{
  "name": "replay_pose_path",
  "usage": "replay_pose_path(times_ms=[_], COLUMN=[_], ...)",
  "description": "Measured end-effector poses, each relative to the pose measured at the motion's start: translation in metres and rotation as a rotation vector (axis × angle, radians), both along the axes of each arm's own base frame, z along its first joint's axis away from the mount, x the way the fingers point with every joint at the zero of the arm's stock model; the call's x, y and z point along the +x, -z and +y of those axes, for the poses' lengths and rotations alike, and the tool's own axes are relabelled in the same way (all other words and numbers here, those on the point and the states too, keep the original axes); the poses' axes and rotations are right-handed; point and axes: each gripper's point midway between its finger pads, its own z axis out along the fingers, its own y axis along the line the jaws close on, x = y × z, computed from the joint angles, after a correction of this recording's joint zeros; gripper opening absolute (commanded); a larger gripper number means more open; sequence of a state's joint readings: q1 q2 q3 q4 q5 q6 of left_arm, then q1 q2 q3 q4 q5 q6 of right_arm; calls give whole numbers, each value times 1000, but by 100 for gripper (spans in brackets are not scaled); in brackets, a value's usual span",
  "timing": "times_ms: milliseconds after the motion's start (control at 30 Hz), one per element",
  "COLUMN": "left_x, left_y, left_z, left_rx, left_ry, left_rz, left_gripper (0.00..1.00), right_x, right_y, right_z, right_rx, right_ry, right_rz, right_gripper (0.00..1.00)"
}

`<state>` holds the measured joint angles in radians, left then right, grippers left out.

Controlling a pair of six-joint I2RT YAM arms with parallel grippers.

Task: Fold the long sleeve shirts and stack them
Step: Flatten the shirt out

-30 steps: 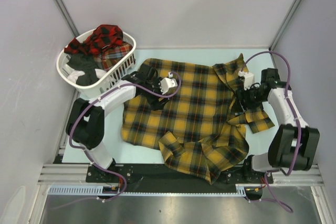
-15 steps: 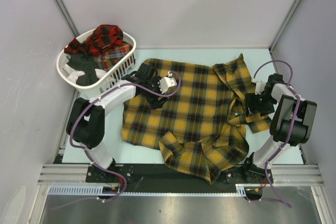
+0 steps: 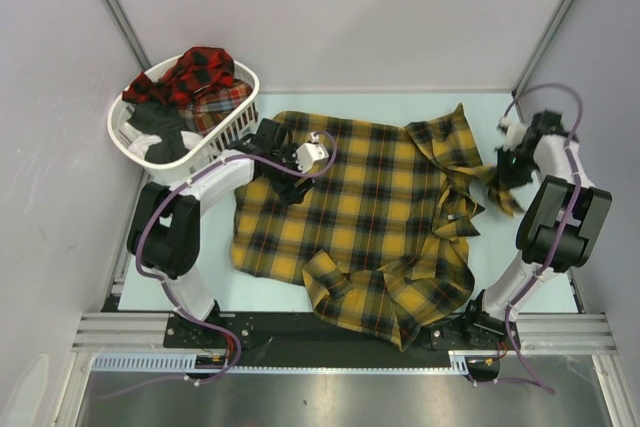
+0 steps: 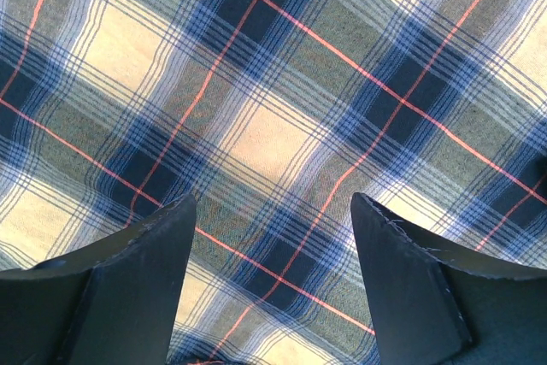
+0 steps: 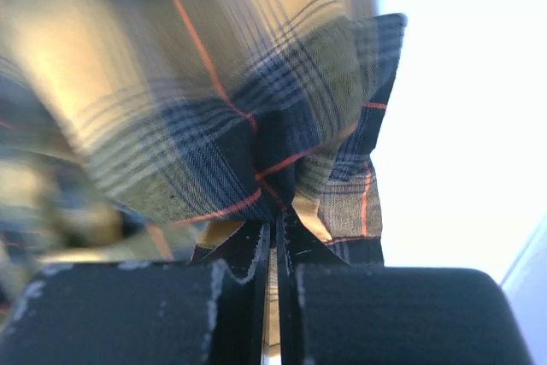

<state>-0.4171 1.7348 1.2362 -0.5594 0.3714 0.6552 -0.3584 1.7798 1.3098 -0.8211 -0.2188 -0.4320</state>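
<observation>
Laundry basket (image 3: 118,132) of white plastic stands at the far left of the desk (image 3: 270,292); it holds crumpled red-and-black plaid shirts (image 3: 200,72), heaped above its rim, with a dark garment (image 3: 155,125) beside them.

Just right of the basket, the left end effector (image 3: 287,185) hangs low over the far left part of the mustard-yellow plaid shirt (image 3: 350,207). In the left wrist view its two dark fingers (image 4: 137,279) stand released and well apart, and the checked cloth (image 4: 282,108) fills the gap between them; whether the tips touch the fabric cannot be told.

The shirt lies spread across the middle of the desk, mostly flat. It is yellow with broad black checks and thin red lines; its near edge is rumpled and a small flap is turned over near the front. The right side bunches into folds.

At the far right, the right end effector (image 3: 507,175) is clenched on a bit of that shirt (image 3: 500,192), which is lifted just above the desk, still joined to the main body. In the right wrist view the jaws are pressed nearly together (image 5: 275,228), with a pinched fold of plaid (image 5: 282,126) puckering out from between them against a bright background.
</observation>
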Motion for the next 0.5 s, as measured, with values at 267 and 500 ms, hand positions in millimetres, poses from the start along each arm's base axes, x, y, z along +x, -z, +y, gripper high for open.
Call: replay_pose_path(times_ms=[267,500], left_x=[8,42], left_y=[2,-8], left_z=[0,13], left_rx=[-10,-60], left_ry=[-41,-194], left_rz=[24,36], left_gripper=[78,78], right_x=[160,293], right_y=[-189,-222], right_z=[30,133], right_rx=[86,216], right_ry=[-52,-221], right_rz=[-582,-849], right_gripper=[0,78])
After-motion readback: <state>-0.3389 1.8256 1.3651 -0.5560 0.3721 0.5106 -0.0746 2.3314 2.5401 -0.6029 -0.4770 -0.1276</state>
